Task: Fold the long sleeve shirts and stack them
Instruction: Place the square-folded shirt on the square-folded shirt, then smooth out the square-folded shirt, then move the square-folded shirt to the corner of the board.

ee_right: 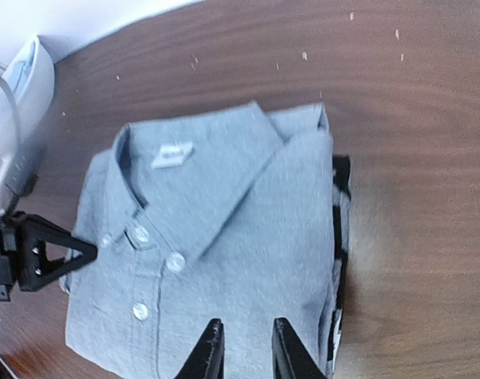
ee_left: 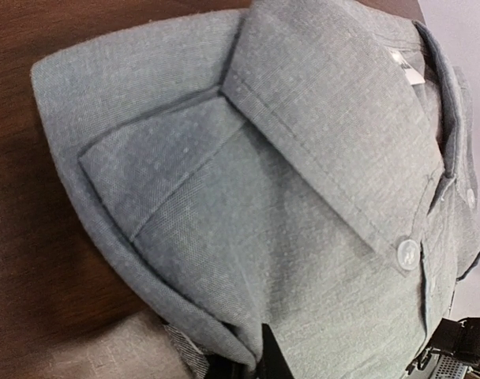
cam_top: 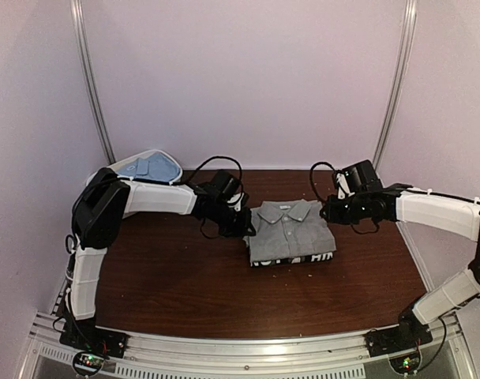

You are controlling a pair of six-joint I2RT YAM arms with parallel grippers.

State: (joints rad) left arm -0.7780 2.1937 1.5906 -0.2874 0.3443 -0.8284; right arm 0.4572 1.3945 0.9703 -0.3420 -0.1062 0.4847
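The grey shirt point(cam_top: 290, 233) lies folded, collar up, squarely on the black printed shirt point(ee_right: 340, 237) at mid bench point(cam_top: 185, 276), so the stack is begun. My right hand point(ee_right: 242, 328) hangs over its right shoulder, fingers a little apart, gripping nothing. My left hand point(cam_top: 238, 223) sits at the opposite edge, nearly closed; I cannot tell if cloth is in it. The light blue shirt point(cam_top: 149, 168) waits in the white tub point(cam_top: 174, 163) at the far left, nothing between us but my own left arm.
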